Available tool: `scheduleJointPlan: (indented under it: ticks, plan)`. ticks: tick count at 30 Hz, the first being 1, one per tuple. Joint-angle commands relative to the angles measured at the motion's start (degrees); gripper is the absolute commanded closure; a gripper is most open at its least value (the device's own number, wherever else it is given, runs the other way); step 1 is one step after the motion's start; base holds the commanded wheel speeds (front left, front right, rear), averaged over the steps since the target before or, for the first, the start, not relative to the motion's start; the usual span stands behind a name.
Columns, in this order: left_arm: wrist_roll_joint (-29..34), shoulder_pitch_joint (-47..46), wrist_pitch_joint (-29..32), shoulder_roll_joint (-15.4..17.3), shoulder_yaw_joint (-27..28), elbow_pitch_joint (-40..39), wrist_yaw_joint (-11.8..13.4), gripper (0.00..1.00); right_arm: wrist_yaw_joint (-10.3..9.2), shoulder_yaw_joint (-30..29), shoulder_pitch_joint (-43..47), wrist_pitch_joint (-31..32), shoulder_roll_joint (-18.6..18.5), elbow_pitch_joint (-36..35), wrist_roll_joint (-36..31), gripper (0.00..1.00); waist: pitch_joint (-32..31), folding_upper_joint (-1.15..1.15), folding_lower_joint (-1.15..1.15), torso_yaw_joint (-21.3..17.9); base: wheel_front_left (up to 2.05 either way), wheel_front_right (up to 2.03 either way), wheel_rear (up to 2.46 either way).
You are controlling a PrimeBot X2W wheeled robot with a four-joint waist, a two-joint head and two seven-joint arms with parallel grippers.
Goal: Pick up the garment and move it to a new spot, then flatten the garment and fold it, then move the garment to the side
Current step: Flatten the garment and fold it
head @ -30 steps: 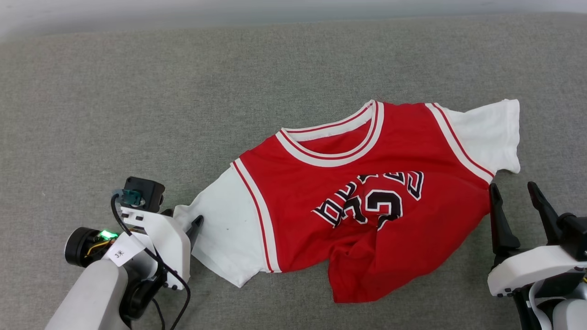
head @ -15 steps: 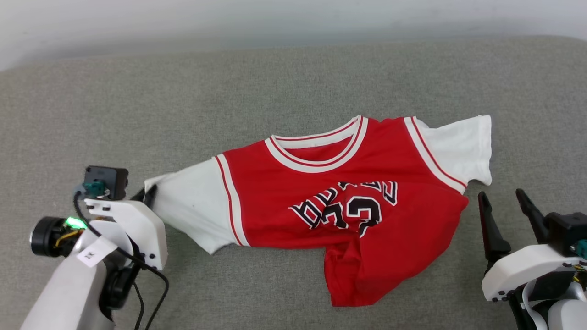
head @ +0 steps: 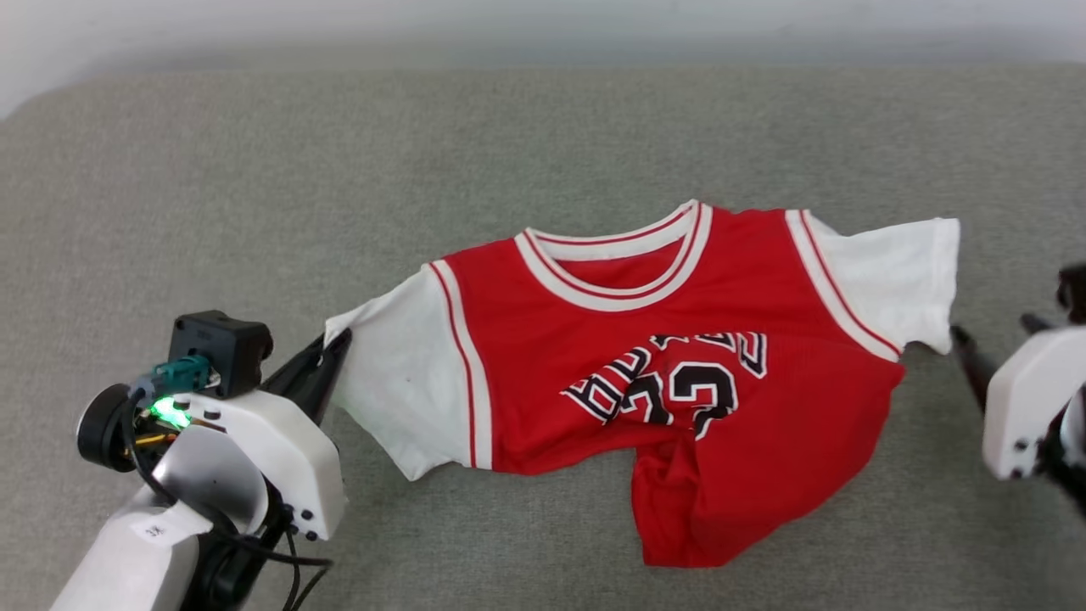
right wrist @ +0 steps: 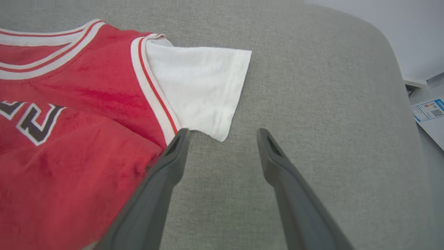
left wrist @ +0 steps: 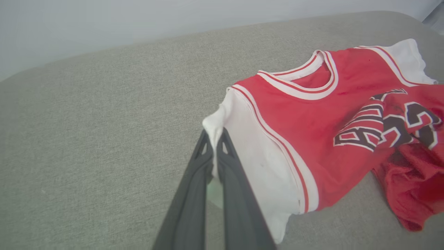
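Observation:
The garment (head: 645, 339), a red jersey shirt with white sleeves and a black number on its chest, lies front up on the grey cloth surface (head: 339, 170), its lower part bunched and folded under. My left gripper (head: 335, 348) is shut on the edge of the garment's white left sleeve (left wrist: 242, 146), whose hem is pinched between the dark fingers (left wrist: 222, 163). At the right edge of the head view, my right gripper (head: 976, 356) stands open beside the white right sleeve (right wrist: 197, 86), its left fingertip (right wrist: 180, 139) close to the sleeve's lower corner, with nothing between the fingers.
Grey cloth (right wrist: 312, 104) surrounds the garment on all sides. A pale wall (head: 509, 25) runs behind the far edge. In the right wrist view, past the surface's rounded right end, a paper with a blue label (right wrist: 428, 109) lies below.
My left gripper closed on the left sleeve's edge and lifted it. My right gripper shifted toward the right sleeve. The head view also shifted.

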Motion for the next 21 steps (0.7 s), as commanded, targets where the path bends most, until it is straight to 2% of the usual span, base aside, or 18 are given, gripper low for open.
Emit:
scheduleJointPlan:
  ticks: [1, 5, 9, 15, 21]
  plan:
    - [0.3, 0.2, 0.2, 0.3, 0.0, -1.5, 0.3, 1.00, -0.04, 0.0, -2.7, 2.8, -1.6, 0.0, 0.7, 0.00, 1.9, 0.00, 0.00, 1.7, 0.00, 0.00, 0.00]
    - [0.9, 0.0, 1.0, -0.2, -1.3, -5.4, 0.6, 1.00, -0.05, -0.2, -11.1, 12.2, -5.7, 3.1, 3.4, 0.00, 5.0, 0.00, 0.00, 4.3, 0.00, 0.00, 0.00]
    - [1.2, -1.6, 1.1, -1.1, -2.4, -7.0, 0.3, 1.00, -0.05, 0.6, -18.5, 18.4, -8.6, 8.3, 4.6, 0.00, 7.6, 0.00, 0.00, 6.6, 0.00, 0.00, 0.00]
    - [1.6, -3.4, 0.8, -1.6, -4.1, -7.1, -0.7, 1.00, -0.05, 1.3, -25.8, 21.2, -10.5, 16.1, 3.1, 0.00, 10.4, 0.00, 0.00, 9.5, 0.00, 0.00, 0.00]
    - [1.9, -5.0, 0.1, -2.6, -5.3, -6.2, -1.4, 1.00, -0.05, 2.6, -26.5, 20.6, -11.0, 22.5, 1.6, 0.00, 11.7, 0.00, 0.00, 11.1, 0.00, 0.00, 0.00]
